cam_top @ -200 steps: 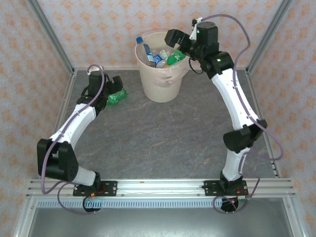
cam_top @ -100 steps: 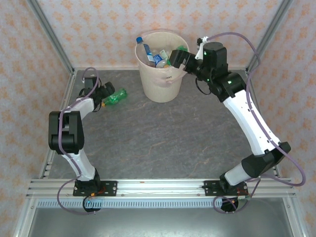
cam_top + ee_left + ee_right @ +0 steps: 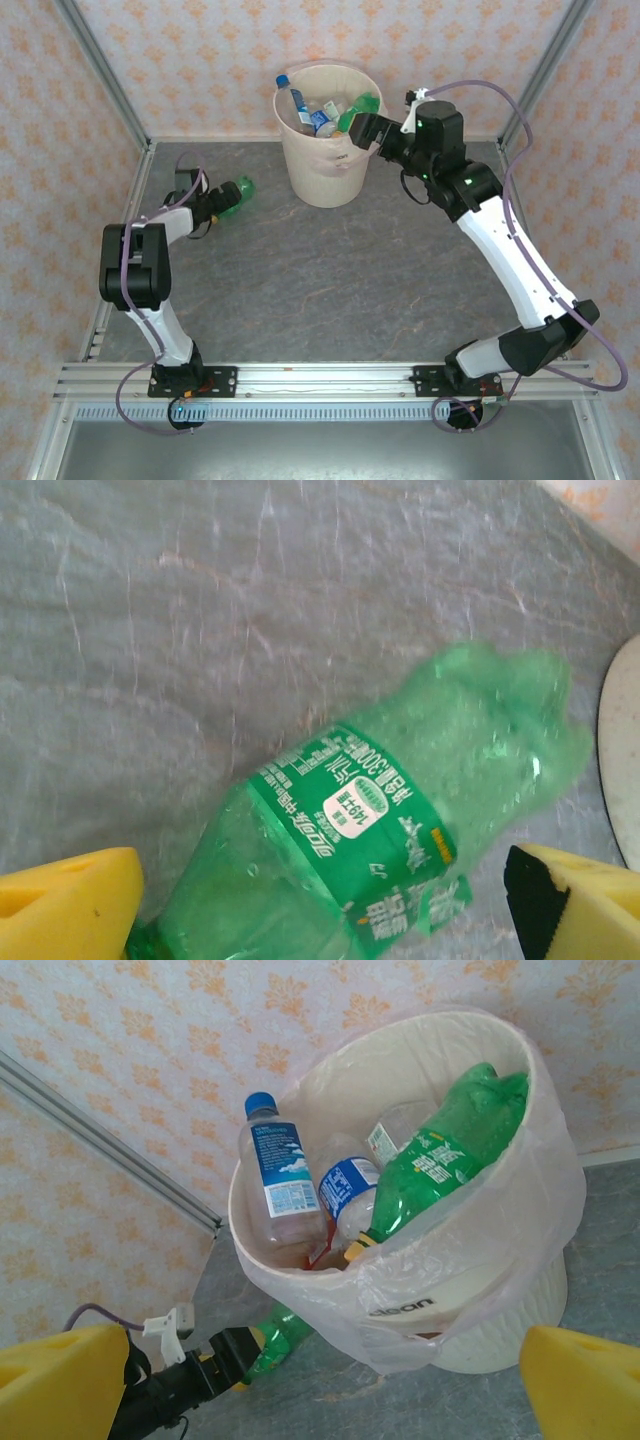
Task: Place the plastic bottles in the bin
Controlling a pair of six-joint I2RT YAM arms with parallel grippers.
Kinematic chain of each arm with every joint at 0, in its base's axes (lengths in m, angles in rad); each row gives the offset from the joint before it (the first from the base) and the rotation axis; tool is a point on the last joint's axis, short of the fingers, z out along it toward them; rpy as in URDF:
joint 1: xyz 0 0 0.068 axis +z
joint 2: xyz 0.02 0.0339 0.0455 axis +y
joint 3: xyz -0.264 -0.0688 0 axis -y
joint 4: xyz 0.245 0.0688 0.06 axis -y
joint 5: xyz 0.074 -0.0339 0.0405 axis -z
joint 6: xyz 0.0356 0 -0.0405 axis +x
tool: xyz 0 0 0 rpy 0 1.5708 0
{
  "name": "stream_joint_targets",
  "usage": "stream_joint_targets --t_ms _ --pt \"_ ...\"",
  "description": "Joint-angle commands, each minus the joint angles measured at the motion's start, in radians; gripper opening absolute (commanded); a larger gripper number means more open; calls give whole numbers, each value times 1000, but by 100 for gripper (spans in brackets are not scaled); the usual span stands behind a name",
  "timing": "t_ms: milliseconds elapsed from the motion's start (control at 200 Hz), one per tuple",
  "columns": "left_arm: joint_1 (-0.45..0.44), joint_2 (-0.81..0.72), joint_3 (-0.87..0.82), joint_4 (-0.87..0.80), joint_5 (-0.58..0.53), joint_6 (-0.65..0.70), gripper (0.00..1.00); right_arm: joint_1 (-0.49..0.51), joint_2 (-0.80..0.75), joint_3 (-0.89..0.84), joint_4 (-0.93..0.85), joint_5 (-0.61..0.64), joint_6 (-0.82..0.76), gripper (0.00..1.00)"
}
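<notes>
Between the left jaws, the green bottle (image 3: 400, 810) is translucent, dimpled plastic with a glossy label; the table (image 3: 150, 630) under it is matt, stone-veined grey. Beyond the right jaws, the bin (image 3: 505, 1335) is smooth cream plastic under a thin crinkled bag (image 3: 450, 1250).

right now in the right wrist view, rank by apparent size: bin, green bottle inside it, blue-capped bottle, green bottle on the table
1. bin
2. green bottle inside the bin
3. blue-capped bottle
4. green bottle on the table, partly hidden behind the bin, so its rank is unsure
</notes>
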Motion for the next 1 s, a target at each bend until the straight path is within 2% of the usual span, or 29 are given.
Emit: stream_joint_targets --t_ms 0,250,496,621,701,756,846,996 --pt "-7 -58 -38 37 66 -13 92 2 -22 -14 43 11 -2 100" --pt "-44 -90 -92 13 64 7 91 2 -37 -56 65 0 9 100" --pt "-68 -67 -105 -7 52 28 82 2 -64 -87 67 3 12 100" --pt "-68 -49 -101 -3 52 41 72 2 -73 -97 65 5 15 100" --pt "-68 -31 -87 -13 49 52 72 2 -77 -99 62 8 17 100" --pt "-68 -19 -75 -24 42 62 66 3 -83 -102 62 7 20 100" --pt "-68 -2 -60 -35 38 72 65 2 -93 -109 62 11 23 100" --pt "-68 13 -36 -56 34 86 47 2 -97 -113 52 22 22 100"
